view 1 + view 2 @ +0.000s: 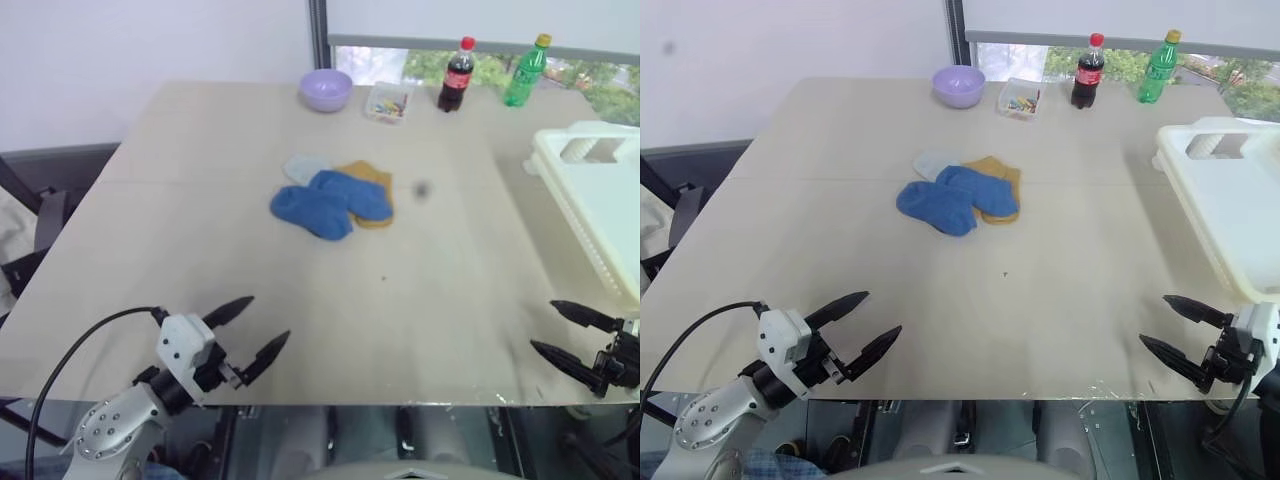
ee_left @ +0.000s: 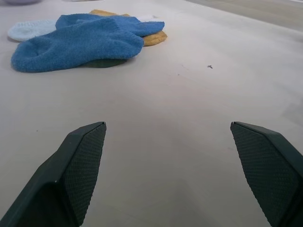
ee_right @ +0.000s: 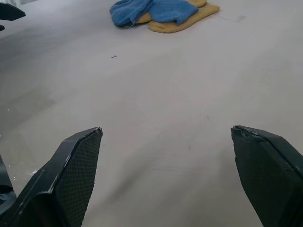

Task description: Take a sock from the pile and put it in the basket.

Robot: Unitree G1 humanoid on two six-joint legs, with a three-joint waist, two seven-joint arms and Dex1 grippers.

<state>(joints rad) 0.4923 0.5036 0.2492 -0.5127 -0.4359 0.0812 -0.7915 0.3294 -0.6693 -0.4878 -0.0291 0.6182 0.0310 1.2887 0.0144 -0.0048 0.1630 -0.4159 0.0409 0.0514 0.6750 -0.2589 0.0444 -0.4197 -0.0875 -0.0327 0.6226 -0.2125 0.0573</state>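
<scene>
The pile [image 1: 333, 196] of blue, mustard-yellow and pale grey socks lies flat near the middle of the beige table [image 1: 200, 240]. A large white slotted basket [image 1: 598, 207] stands at the table's right edge. My left gripper [image 1: 262, 326] hovers open over the near left edge, well short of the pile, with nothing between its fingers. My right gripper [image 1: 546, 328] is open at the near right corner, just in front of the basket, also empty. In the left wrist view the pile [image 2: 80, 40] lies ahead of the spread fingertips; the right wrist view shows the pile [image 3: 161, 12] far off.
Along the far edge stand a lilac bowl [image 1: 326, 90], a small clear box [image 1: 388, 103] of coloured bits, a cola bottle [image 1: 458, 76] and a green bottle [image 1: 526, 71]. A dark smudge [image 1: 421, 189] on my left eye's lens shows right of the pile.
</scene>
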